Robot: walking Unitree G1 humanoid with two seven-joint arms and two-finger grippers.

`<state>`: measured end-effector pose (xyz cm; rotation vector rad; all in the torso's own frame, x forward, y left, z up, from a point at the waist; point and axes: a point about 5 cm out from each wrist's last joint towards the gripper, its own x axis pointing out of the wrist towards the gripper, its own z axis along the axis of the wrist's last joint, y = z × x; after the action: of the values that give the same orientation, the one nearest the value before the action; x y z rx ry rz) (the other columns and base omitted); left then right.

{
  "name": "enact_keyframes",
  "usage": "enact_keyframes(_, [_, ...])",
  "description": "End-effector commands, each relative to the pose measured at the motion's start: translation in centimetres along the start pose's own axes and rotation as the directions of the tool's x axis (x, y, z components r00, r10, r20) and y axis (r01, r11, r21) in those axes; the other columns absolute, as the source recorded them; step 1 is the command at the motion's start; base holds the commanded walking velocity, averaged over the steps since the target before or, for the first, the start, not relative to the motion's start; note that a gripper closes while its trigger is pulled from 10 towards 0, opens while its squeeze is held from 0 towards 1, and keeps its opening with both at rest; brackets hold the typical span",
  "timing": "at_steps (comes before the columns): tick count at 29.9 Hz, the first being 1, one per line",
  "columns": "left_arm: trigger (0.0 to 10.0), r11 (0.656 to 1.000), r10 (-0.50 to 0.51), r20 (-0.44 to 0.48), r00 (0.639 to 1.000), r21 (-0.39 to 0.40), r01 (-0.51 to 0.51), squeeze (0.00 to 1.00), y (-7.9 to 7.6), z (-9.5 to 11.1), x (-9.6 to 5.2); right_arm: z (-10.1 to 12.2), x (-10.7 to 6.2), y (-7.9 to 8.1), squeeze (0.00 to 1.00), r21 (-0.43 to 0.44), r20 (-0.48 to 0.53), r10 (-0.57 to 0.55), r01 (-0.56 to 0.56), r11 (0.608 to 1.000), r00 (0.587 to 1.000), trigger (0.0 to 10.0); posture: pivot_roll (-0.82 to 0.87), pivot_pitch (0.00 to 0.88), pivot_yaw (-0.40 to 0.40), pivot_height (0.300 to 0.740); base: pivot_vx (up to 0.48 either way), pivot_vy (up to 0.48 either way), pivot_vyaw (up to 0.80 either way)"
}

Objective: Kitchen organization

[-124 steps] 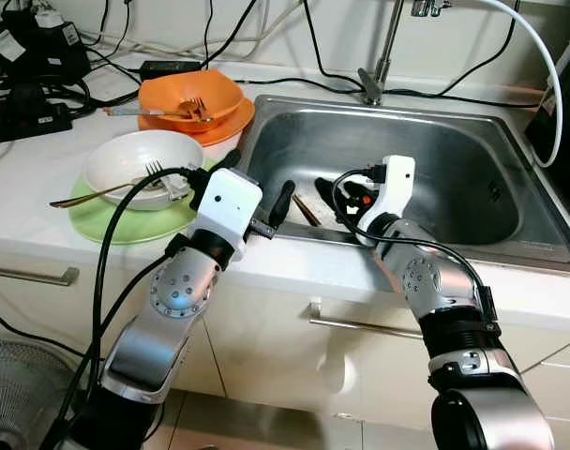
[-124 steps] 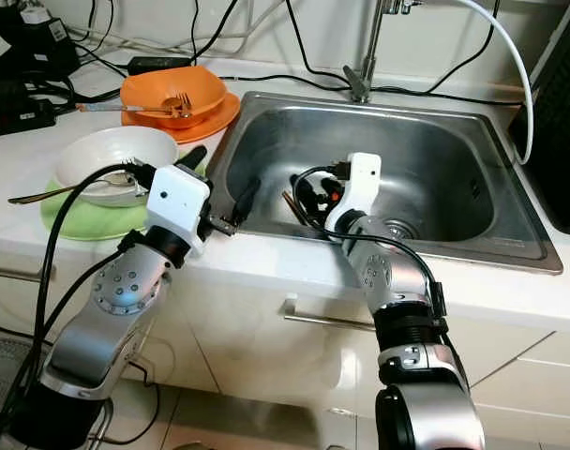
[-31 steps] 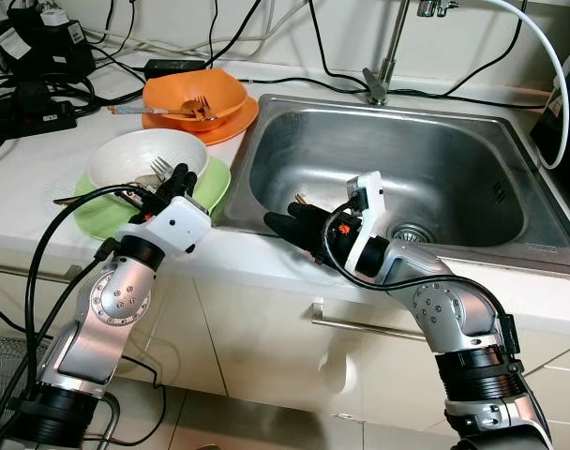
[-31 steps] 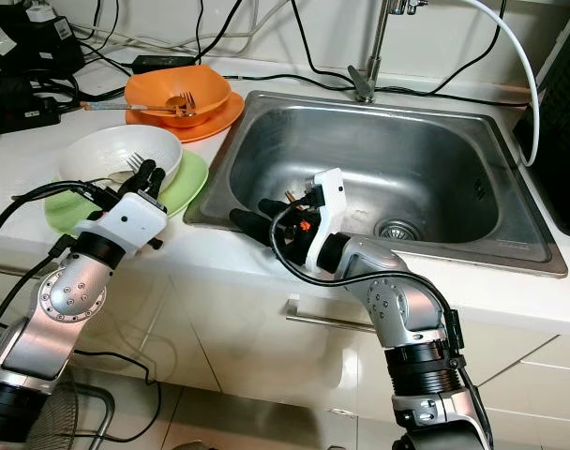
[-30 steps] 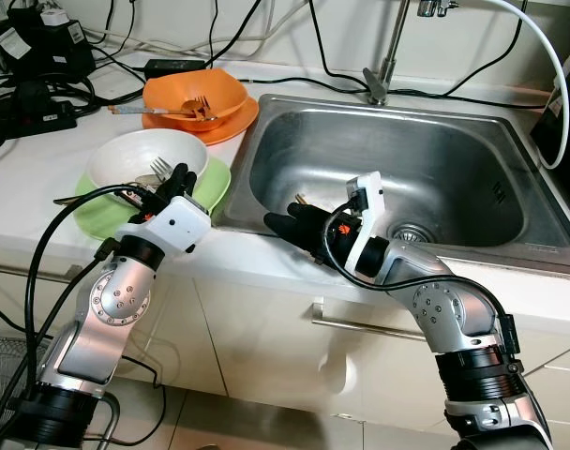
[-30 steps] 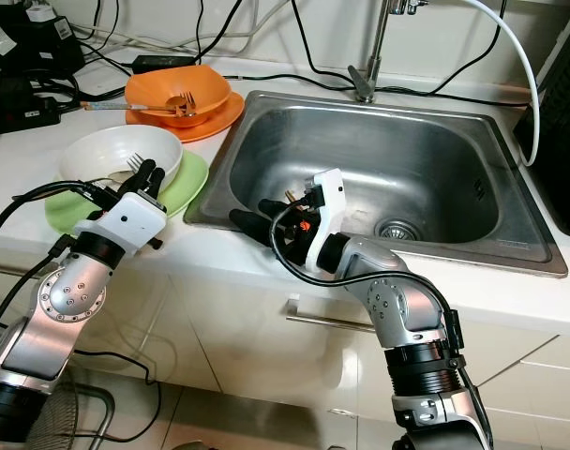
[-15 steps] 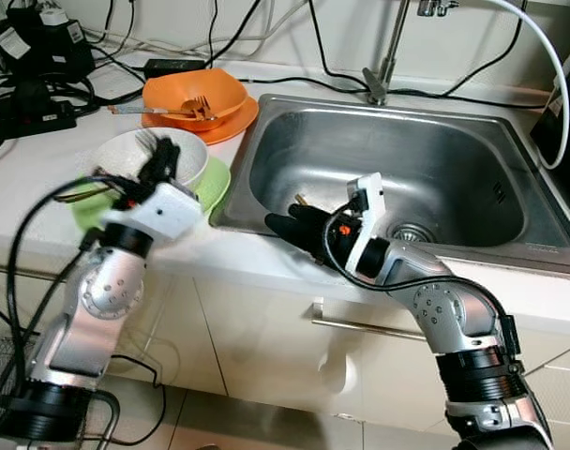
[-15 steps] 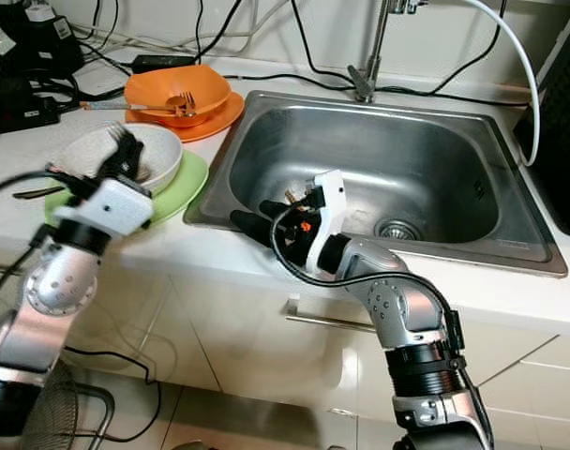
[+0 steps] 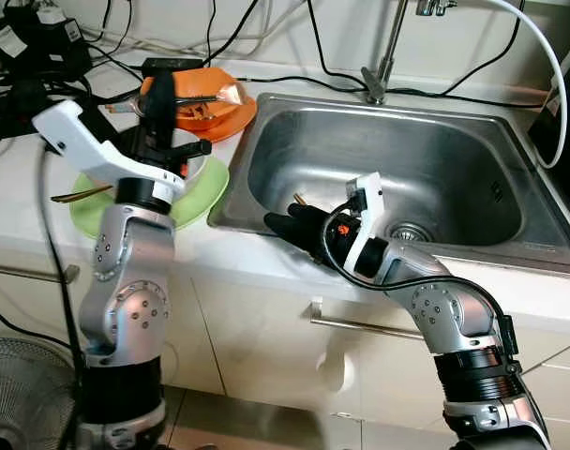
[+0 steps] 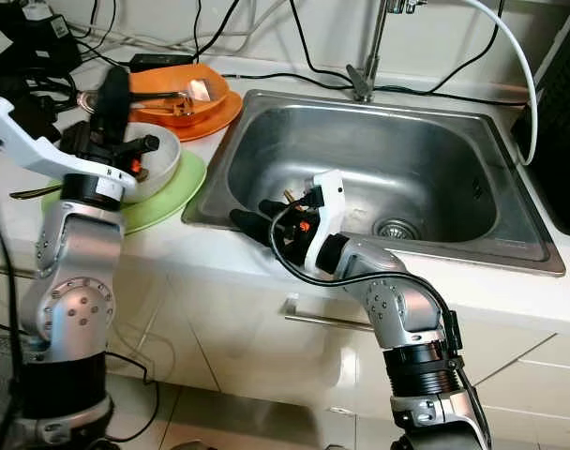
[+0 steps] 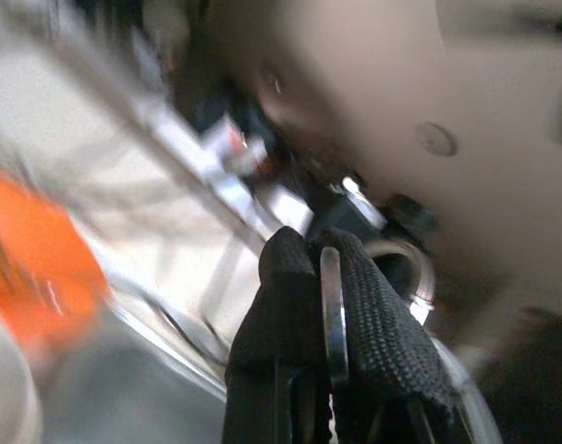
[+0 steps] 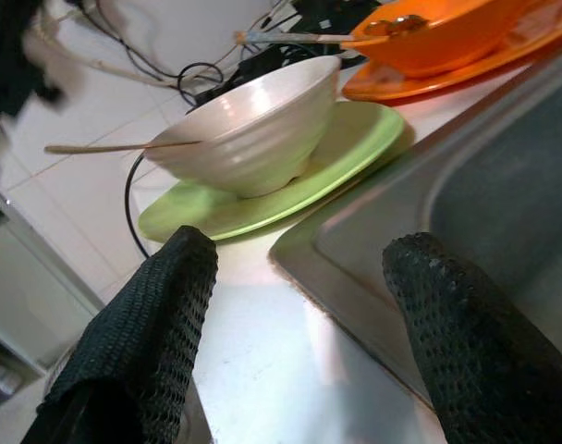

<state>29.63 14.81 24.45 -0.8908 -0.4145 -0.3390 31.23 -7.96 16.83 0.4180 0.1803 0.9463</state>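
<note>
Above the white bowl (image 9: 187, 169) on the green plate (image 9: 199, 202), the left gripper (image 9: 160, 98) is raised, its fingers (image 11: 364, 314) closed on a thin metal utensil (image 11: 332, 310), apparently a fork lifted clear of the bowl for sorting. At the sink (image 9: 426, 169) front edge, the right gripper (image 9: 290, 225) rests with fingers (image 12: 142, 314) spread apart and empty, seemingly parked clear. On the tabletop (image 9: 22, 178) behind, an orange bowl (image 9: 205, 98) holds more cutlery, likely awaiting collection

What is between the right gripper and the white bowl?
In the right wrist view, the sink's rim, bare counter and the green plate separate the open right gripper from the white bowl.
</note>
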Motion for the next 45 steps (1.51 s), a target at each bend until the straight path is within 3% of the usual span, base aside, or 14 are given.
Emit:
enact_keyframes(1, [0.0, 0.994, -0.024, -0.018, 1.000, -0.106, 0.022, 0.00, 0.0, -0.1, -0.4, 0.5, -0.1, -0.2, 0.00, 0.024, 0.019, -0.009, 0.009, 1.000, 1.000, 10.0, -0.05, 0.033, -0.010, 0.740, 0.000, 0.000, 0.00])
enact_keyframes(2, [0.0, 0.984, -0.026, -0.035, 0.999, -0.178, 0.020, 0.00, 0.2, -0.7, -0.9, 0.8, 0.0, -0.2, 0.00, 0.053, 0.042, -0.011, 0.009, 0.999, 0.999, 10.0, -0.05, 0.032, -0.010, 0.740, 0.000, 0.000, 0.00])
enact_keyframes(3, [0.0, 0.984, -0.026, -0.035, 0.999, -0.178, 0.020, 0.00, 0.2, -0.7, -0.9, 0.8, 0.0, -0.2, 0.00, 0.053, 0.042, -0.011, 0.009, 0.999, 0.999, 10.0, -0.05, 0.032, -0.010, 0.740, 0.000, 0.000, 0.00])
enact_keyframes(4, [0.0, 0.964, -0.026, -0.064, 0.998, -0.267, 0.008, 0.00, 0.4, -1.7, -1.5, 1.3, 0.0, -0.2, 0.00, 0.115, 0.085, -0.013, 0.003, 0.993, 0.996, 10.0, -0.05, 0.031, -0.011, 0.740, 0.000, 0.000, 0.00])
enact_keyframes(5, [0.0, 0.954, -0.040, -0.075, 0.996, -0.299, 0.016, 0.00, 0.3, -2.0, -1.7, 1.5, 0.0, -0.2, 0.00, 0.134, 0.101, -0.011, -0.003, 0.991, 0.995, 10.0, -0.05, 0.031, -0.011, 0.740, 0.000, 0.000, 0.00])
enact_keyframes(12, [0.0, 0.915, -0.087, -0.155, 0.984, -0.404, 0.017, 0.00, 0.0, -3.2, -2.4, 2.3, 0.3, 0.2, 0.00, 0.262, 0.183, 0.012, -0.061, 0.963, 0.983, 10.0, -0.05, 0.025, -0.012, 0.740, 0.000, 0.000, 0.00])
enact_keyframes(18, [0.0, 0.903, -0.100, -0.186, 0.977, -0.429, 0.011, 0.00, 0.0, -3.6, -2.6, 3.1, 0.7, 1.1, 0.00, 0.368, 0.245, 0.053, -0.144, 0.919, 0.968, 10.0, -0.05, 0.023, -0.012, 0.740, 0.000, 0.000, 0.00])
enact_keyframes(27, [0.0, 0.904, -0.095, -0.204, 0.974, -0.428, -0.001, 0.00, 0.4, -3.5, -2.7, 4.3, 0.2, 2.5, 0.00, 0.363, 0.305, 0.157, -0.267, 0.893, 0.939, 10.0, -0.05, 0.025, -0.011, 0.740, 0.000, 0.000, 0.00])
enact_keyframes(35, [0.0, 0.893, -0.134, -0.240, 0.962, -0.450, 0.013, 0.00, -0.5, -4.4, -3.1, 4.3, 0.4, 2.2, 0.00, 0.378, 0.308, 0.115, -0.233, 0.896, 0.944, 10.0, -0.05, 0.026, -0.015, 0.740, 0.000, 0.000, 0.00])
enact_keyframes(36, [0.0, 0.892, -0.138, -0.250, 0.958, -0.451, 0.011, 0.00, -0.6, -4.6, -3.2, 4.4, 0.4, 2.2, 0.00, 0.382, 0.310, 0.112, -0.231, 0.895, 0.944, 7.7, -0.05, 0.026, -0.015, 0.740, 0.000, 0.000, 0.00])
enact_keyframes(37, [0.0, 0.891, -0.142, -0.258, 0.956, -0.454, 0.010, 0.00, -0.8, -4.8, -3.2, 4.4, 0.5, 2.2, 0.00, 0.385, 0.312, 0.110, -0.232, 0.894, 0.944, 6.5, -0.05, 0.026, -0.015, 0.740, 0.000, 0.000, 0.00])
enact_keyframes(38, [0.0, 0.888, -0.151, -0.265, 0.952, -0.460, 0.013, 0.00, -1.0, -5.1, -3.3, 4.4, 0.5, 2.1, 0.00, 0.387, 0.313, 0.107, -0.230, 0.893, 0.944, 2.2, -0.04, 0.025, -0.015, 0.740, 0.000, 0.000, 0.00])
enact_keyframes(40, [0.0, 0.884, -0.171, -0.279, 0.945, -0.466, 0.023, 0.00, -1.5, -5.5, -3.4, 4.5, 0.6, 2.0, 0.00, 0.390, 0.318, 0.100, -0.226, 0.892, 0.943, 0.0, -0.04, 0.025, -0.015, 0.740, 0.000, 0.000, 0.00])
enact_keyframes(45, [0.0, 0.885, -0.163, -0.279, 0.946, -0.466, 0.014, 0.00, -1.4, -5.4, -3.3, 4.7, 0.6, 1.7, 0.00, 0.400, 0.335, 0.075, -0.213, 0.891, 0.939, 0.0, -0.04, 0.022, -0.012, 0.740, 0.000, 0.000, 0.00])
